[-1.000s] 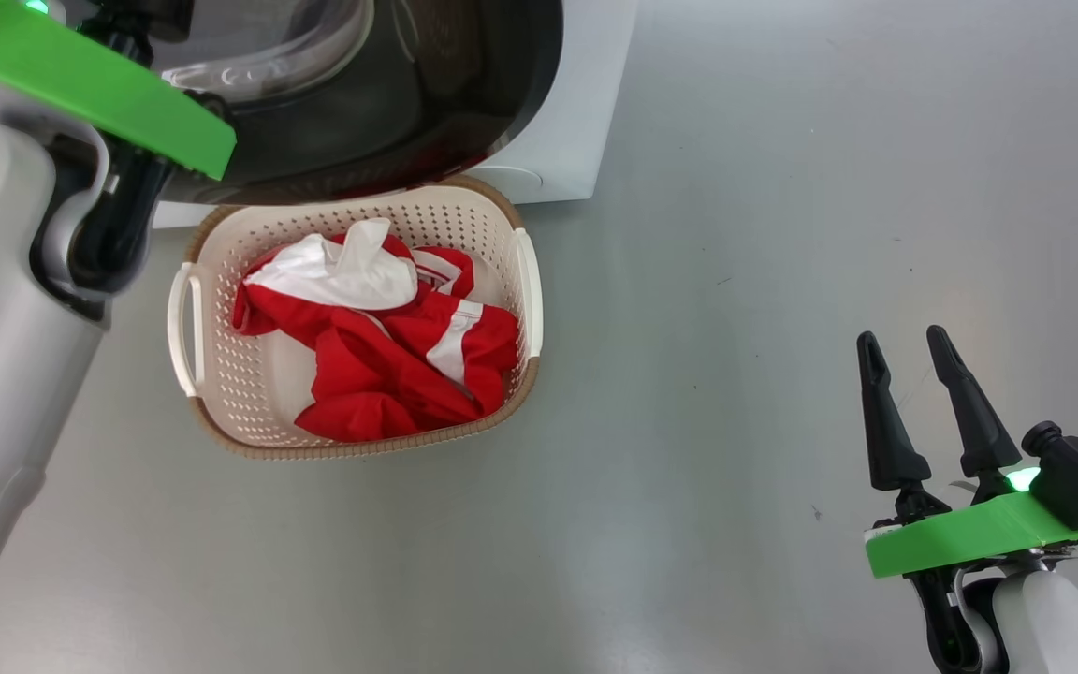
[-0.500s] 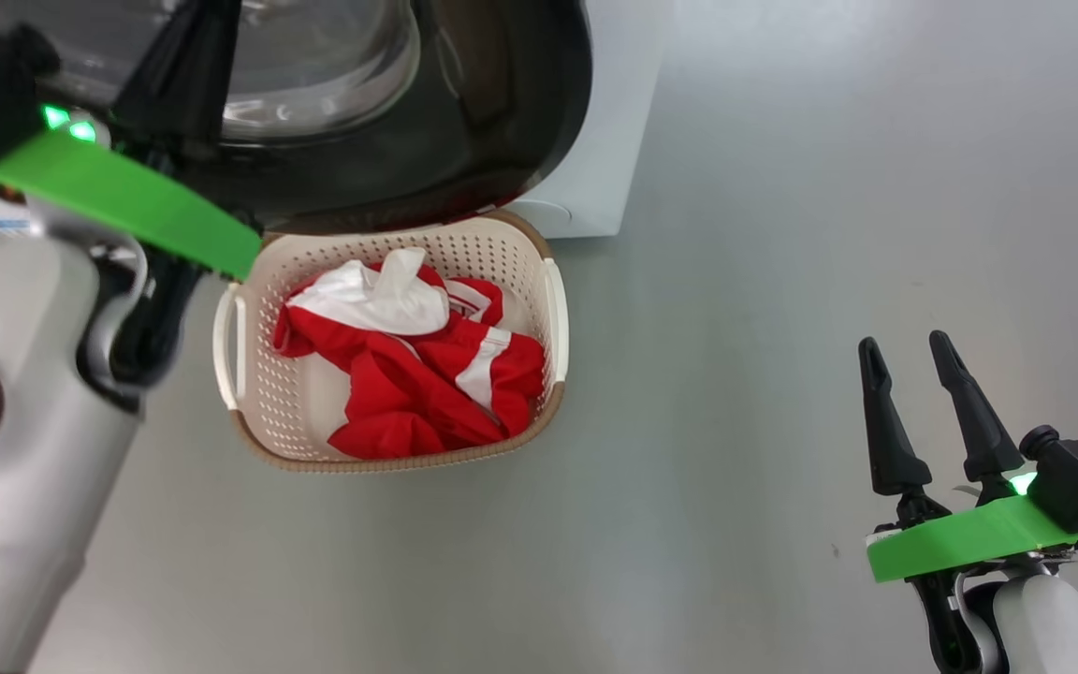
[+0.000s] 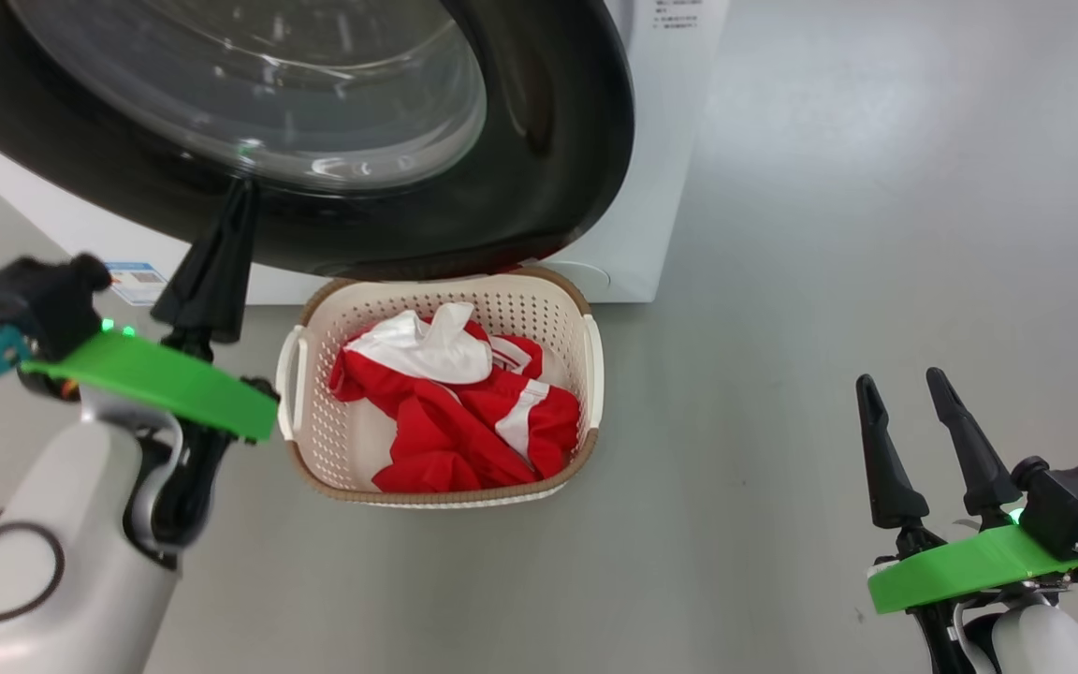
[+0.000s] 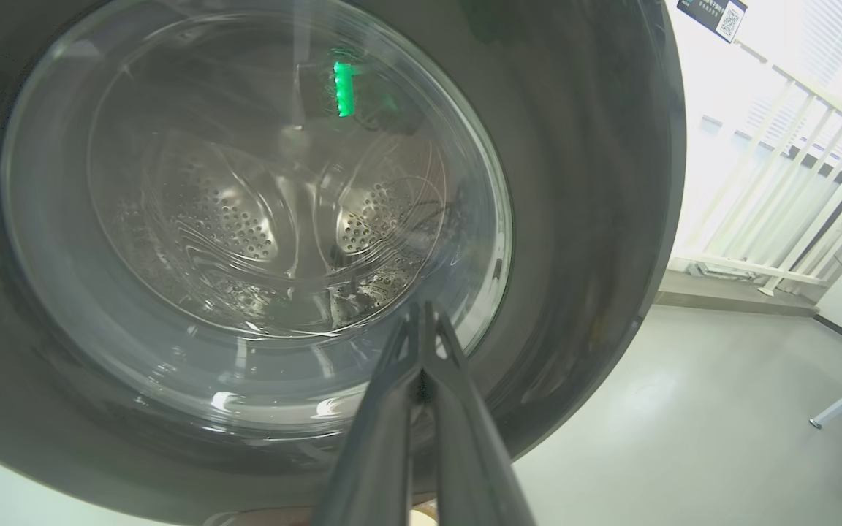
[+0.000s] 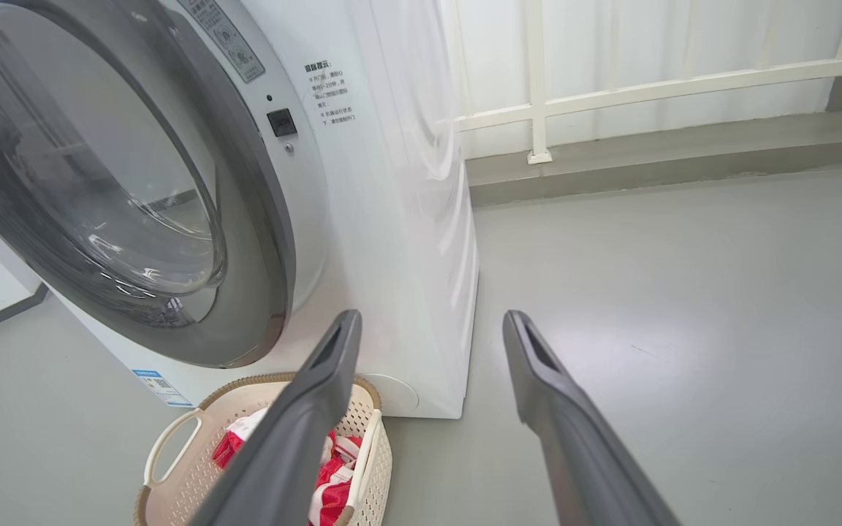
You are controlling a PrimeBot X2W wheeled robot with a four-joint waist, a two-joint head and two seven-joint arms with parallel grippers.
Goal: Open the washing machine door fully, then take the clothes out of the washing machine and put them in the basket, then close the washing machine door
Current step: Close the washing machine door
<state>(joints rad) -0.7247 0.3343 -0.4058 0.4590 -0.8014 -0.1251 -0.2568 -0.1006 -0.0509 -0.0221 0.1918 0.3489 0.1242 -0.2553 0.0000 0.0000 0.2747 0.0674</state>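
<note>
Standing at 12 o'clock in the head view: washing machine (image 3: 665,187), white, front-loading, small printed labels (image 5: 327,91) on its front panel.

Door (image 3: 548,140): round, wide glossy black rim, bulging clear glass (image 3: 268,94). In the right wrist view it stands ajar, its free edge off the machine's front, glass facing outward. Perforated steel drum (image 4: 238,226) visible through the glass in the left wrist view.

Basket (image 3: 356,459): cream, perforated, brown rim. On the grey floor (image 3: 829,234) at 6 o'clock from the door, just beside the machine's base. Mouth faces up; long axis runs 9 to 3 o'clock, one handle (image 3: 288,379) at each end.

Clothes (image 3: 455,435): red with white panels, heaped inside the basket. White patch toward 11 o'clock, red bulk spreading toward 5 o'clock.

Left gripper (image 3: 240,187): fingers pressed together, nothing between them, pointing 12 o'clock. Tips at the lower edge of the glass; contact cannot be told.

Right gripper (image 3: 899,379): fingers spread wide, holding nothing, pointing roughly 12 o'clock. Over bare floor at 4 o'clock from the basket, well apart from it.
</note>
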